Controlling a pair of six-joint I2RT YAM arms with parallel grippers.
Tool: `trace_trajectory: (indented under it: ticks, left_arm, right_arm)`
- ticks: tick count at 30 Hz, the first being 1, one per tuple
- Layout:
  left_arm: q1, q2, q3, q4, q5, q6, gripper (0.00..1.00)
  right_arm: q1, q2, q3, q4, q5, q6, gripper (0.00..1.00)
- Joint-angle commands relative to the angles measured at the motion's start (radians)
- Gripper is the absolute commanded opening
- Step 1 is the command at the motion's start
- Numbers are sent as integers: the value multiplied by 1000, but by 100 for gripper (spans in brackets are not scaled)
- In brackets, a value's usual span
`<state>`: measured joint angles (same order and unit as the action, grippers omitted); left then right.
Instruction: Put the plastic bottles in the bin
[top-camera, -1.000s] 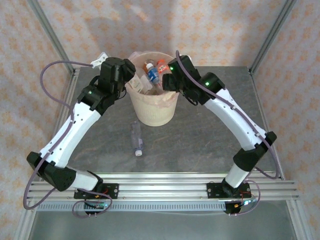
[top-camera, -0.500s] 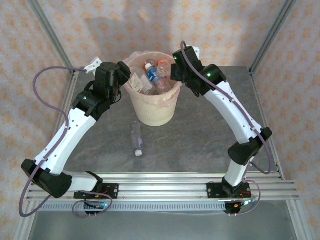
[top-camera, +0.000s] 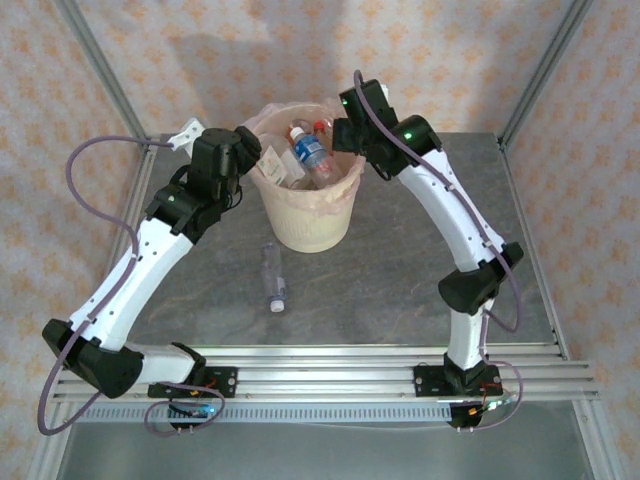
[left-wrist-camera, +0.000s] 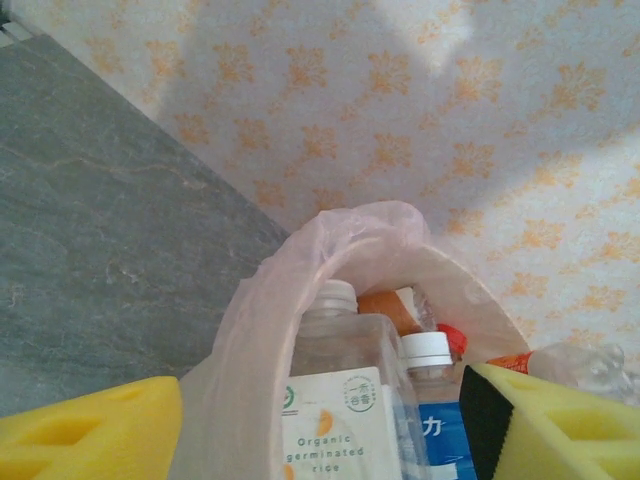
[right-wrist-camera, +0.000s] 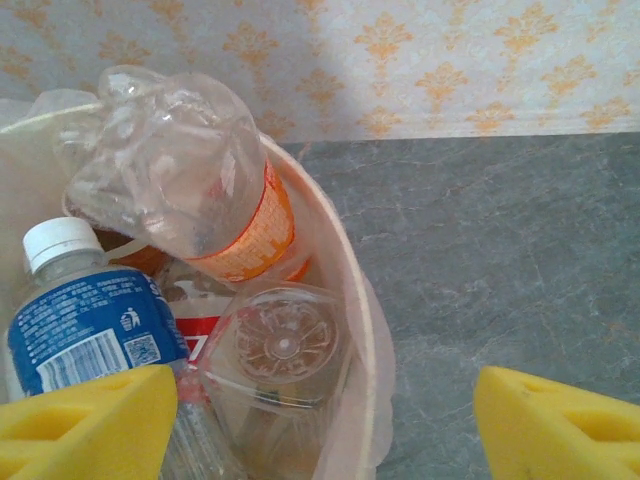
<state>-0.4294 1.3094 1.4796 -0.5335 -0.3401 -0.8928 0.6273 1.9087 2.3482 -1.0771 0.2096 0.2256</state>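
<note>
The bin (top-camera: 305, 225), a cream bucket with a pinkish bag over its rim, holds several plastic bottles (top-camera: 310, 152). My left gripper (top-camera: 256, 160) hangs at its left rim. In the left wrist view it (left-wrist-camera: 322, 390) is open, and a clear bottle with a white "Organic germinated rice" label (left-wrist-camera: 350, 415) stands inside the bag between the fingers, untouched. My right gripper (top-camera: 342, 133) is open over the far right rim (right-wrist-camera: 360, 300), beside a blue-labelled bottle (right-wrist-camera: 80, 325) and an orange-labelled one (right-wrist-camera: 200, 190). Another clear bottle (top-camera: 272, 275) lies on the table in front of the bin.
The grey stone-look table (top-camera: 400, 270) runs out to metal frame posts at the back corners, with patterned walls behind. An aluminium rail (top-camera: 330, 370) carrying both arm bases lines the near edge.
My left gripper has opened a little wider beside the white-labelled bottle in the bin, drawing back slightly to the left. My right arm has lifted and shifted toward the bin's far right rim.
</note>
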Motion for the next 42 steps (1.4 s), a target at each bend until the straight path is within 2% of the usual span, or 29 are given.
trace_trajectory:
  ticks: [1, 9, 13, 16, 21, 27, 35, 39, 42]
  left_arm:
    - [9, -36, -21, -3, -49, 1, 78]
    - [10, -80, -83, -31, -57, 12, 100]
    - [11, -107, -129, -48, -54, 14, 100]
    - [11, -133, -166, -52, -51, 16, 100]
    - [10, -156, -201, -64, -58, 24, 100]
    - [11, -167, -230, -77, -44, 32, 100]
    - [9, -186, -326, -99, 52, 103, 100]
    - [1, -247, -447, -72, 144, 126, 100]
    - [-23, -292, -530, -69, 169, 126, 100]
  right_arm:
    - [2, 12, 74, -34, -15, -30, 79]
    - [0, 139, 260, -58, 16, -70, 79]
    - [-3, 221, 386, -35, 93, -100, 78]
    - [-13, 241, 390, 15, 130, -102, 78]
    - [-28, 284, 390, 54, 115, -90, 78]
    - [-28, 328, 390, -5, 83, -71, 78]
    - [-28, 334, 375, -89, 55, -51, 77]
    - [-28, 311, 374, -93, 30, -53, 77]
    - [-28, 286, 377, -85, -9, -52, 79]
